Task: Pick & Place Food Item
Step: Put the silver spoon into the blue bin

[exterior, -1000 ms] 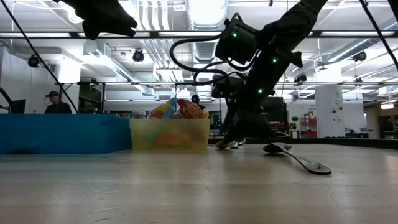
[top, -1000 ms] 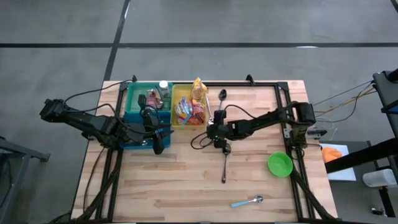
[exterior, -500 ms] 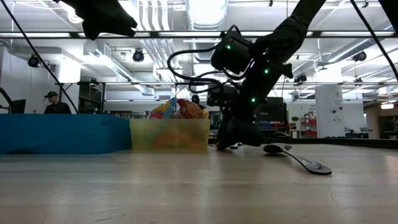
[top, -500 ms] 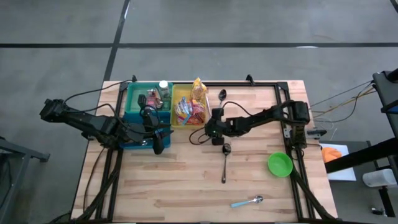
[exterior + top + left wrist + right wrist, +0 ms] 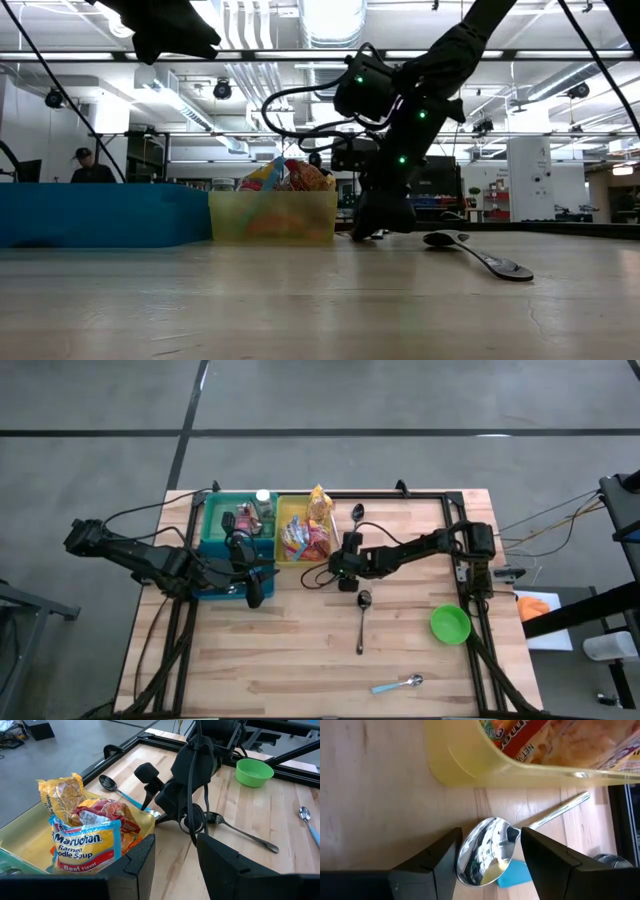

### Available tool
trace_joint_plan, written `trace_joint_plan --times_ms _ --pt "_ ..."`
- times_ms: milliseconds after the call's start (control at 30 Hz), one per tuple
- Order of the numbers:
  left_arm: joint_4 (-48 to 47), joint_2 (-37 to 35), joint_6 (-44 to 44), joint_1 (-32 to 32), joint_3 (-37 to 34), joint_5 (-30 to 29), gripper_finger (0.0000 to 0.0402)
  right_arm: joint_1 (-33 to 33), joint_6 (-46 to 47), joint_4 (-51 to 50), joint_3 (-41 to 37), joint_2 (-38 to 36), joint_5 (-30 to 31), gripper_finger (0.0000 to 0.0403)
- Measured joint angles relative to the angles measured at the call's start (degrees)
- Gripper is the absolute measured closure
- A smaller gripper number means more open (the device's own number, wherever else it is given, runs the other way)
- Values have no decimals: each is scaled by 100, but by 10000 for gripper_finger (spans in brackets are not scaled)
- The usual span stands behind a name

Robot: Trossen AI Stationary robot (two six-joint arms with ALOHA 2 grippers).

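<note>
The food packets (image 5: 305, 538), ramen among them, sit heaped in the yellow bin (image 5: 127, 847) at the table's far edge, beside the teal bin (image 5: 215, 525); none is held. Just beside the yellow bin's wall lies a spoon with a silver handle (image 5: 487, 857), and the right gripper (image 5: 487, 862) is low over it, its 2 fingers apart with the bowl of the spoon between them, not yet clamped. Over the last second this gripper has come down a little to the table close by the bin, so it now stands at the bin's foot. That suggests the reach is still being lined up, though on a utensil rather than on a packet. The left gripper (image 5: 172, 870) waits near the teal bin, fingers apart and empty.
</note>
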Motion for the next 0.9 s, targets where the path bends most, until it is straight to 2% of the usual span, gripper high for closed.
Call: trace_joint_plan --times_ms 300,700,900 --pt "0 0 0 2 0 0 256 0 0 -50 -13 1 22 207" --pt "0 0 0 2 0 0 256 0 312 -85 -18 13 -164 355" --pt "0 0 0 2 0 -1 256 13 369 -87 -26 15 34 385"
